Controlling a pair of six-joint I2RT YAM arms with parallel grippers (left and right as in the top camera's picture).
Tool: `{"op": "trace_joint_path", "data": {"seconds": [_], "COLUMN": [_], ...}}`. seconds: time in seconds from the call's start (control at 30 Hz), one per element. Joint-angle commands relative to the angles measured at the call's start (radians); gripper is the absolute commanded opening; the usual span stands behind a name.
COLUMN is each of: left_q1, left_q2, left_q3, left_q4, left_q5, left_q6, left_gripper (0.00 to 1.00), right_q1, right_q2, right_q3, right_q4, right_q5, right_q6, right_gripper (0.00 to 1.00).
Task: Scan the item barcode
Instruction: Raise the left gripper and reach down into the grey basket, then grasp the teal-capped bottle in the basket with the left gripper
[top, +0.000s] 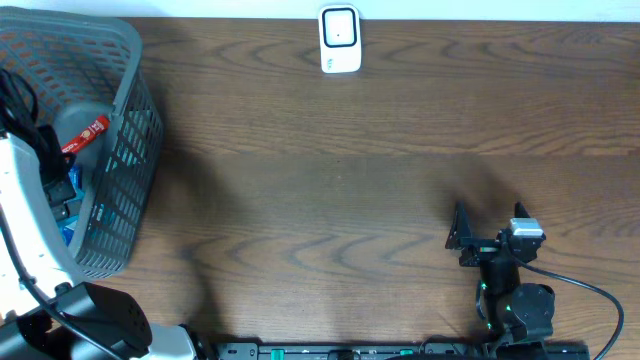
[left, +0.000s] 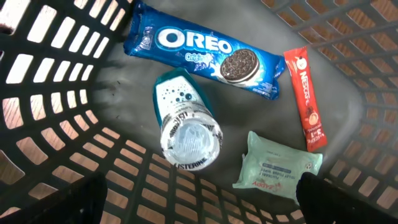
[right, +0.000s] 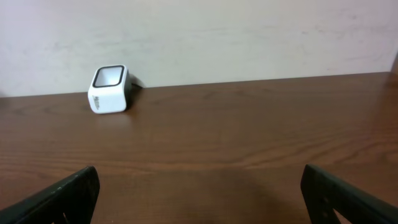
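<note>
Item pickup seems underway: the left gripper (left: 205, 200), jaws apart, hovers in the basket (left: 118, 93) over the Listerine bottle (left: 186, 134), next needing to descend and clasp.

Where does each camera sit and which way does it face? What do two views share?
Overhead: above the table, facing straight down; shows the left arm over the basket and the right arm at the front.
Left wrist: on the left arm, facing down into the basket holding an Oreo pack; open left pincer tips at bottom corners.
Right wrist: on the right arm, facing level across the table to the scanner; open right pincer tips at bottom corners.
Shared: basket, overhead and left wrist; scanner, overhead and right wrist.
</note>
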Motion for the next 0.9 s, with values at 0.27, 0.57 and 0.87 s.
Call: {"op": "trace_joint_path", "data": {"seconds": [0.27, 0.57, 0.87], "left_q1": [0.021, 0.021, 0.022], "left_q2": [0.016, 0.017, 0.054], "left_q3": [-0.029, -0.116, -0.151], "left_q4": [-0.024, 0.027, 0.078], "left_q5": [-0.021, -0.021, -0.029], "left_q6": [-0.097, -0.129, -0.129], "left_gripper": [0.98, 0.98, 0.98], "right_q1": [0.010, 0.010, 0.010], "right_q2": [-0.002, -0.002, -0.002], "right_q3": [-0.001, -0.001, -0.001], "right_q4": [-0.003, -0.003, -0.003], "right_q5": [0.013, 0.013, 0.012], "right_q6": [-0.014, -0.014, -0.014], "right_gripper": [0.99, 0.99, 0.99]}}
